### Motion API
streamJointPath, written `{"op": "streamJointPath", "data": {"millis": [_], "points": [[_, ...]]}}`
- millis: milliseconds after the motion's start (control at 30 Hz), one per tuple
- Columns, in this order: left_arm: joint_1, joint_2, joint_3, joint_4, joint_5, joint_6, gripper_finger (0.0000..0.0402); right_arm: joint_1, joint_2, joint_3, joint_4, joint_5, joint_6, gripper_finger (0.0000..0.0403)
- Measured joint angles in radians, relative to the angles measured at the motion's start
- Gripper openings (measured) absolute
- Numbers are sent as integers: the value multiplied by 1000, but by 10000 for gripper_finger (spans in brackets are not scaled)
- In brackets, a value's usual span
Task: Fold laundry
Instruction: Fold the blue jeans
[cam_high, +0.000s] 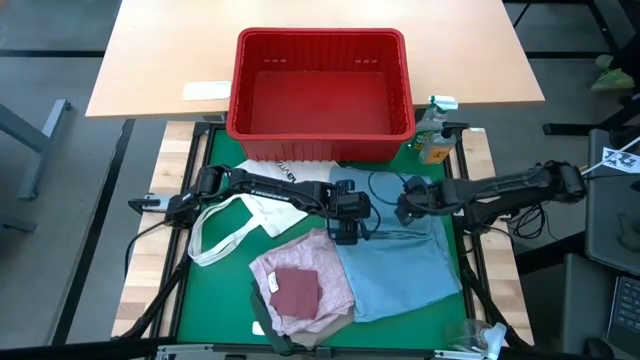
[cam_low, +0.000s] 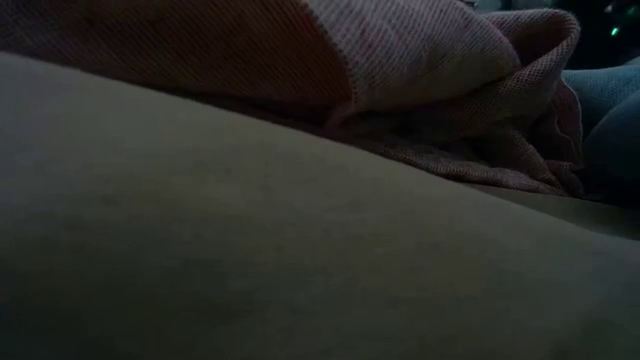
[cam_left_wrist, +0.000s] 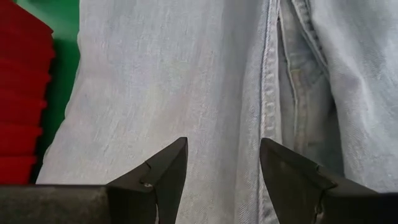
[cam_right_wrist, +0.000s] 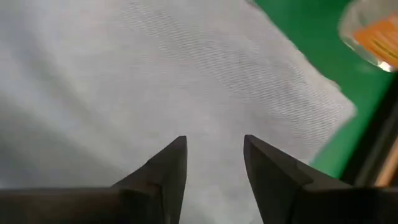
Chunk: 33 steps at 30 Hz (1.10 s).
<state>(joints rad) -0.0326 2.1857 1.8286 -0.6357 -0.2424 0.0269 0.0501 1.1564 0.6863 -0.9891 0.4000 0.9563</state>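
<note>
My left gripper (cam_left_wrist: 221, 165) hovers with fingers apart over the jeans (cam_high: 395, 270). My right gripper (cam_right_wrist: 214, 162) hangs spread above them too.

Open left pincer (cam_left_wrist: 222, 163) over jeans (cam_left_wrist: 205, 81)

A pale wooden desk (cam_high: 160, 60) stands beyond the green-matted tabletop (cam_high: 215, 160), grey floor (cam_high: 40, 200) spreading around both.

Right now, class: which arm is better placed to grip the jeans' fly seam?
Left. The left gripper hovers open over the light blue denim jeans beside their fly seam; the right gripper faces plain denim near an edge.
</note>
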Motion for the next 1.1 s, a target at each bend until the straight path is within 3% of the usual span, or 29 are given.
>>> {"op": "streamJointPath", "data": {"millis": [233,367,700,867,1100], "points": [[-9,0,0,1,1,-1,195,-191,0,-129,96,-7,-57,159],[-18,0,0,1,1,-1,195,-252,0,-172,169,-74,-126,159],[-23,0,0,0,-4,1,195,-259,-9,4,22,-99,-235,159],[-24,0,0,0,-35,2,194,-194,-9,120,-1,-149,-310,159],[-43,0,0,0,-31,2,194,12,-9,201,-2,-222,-304,159]]}}
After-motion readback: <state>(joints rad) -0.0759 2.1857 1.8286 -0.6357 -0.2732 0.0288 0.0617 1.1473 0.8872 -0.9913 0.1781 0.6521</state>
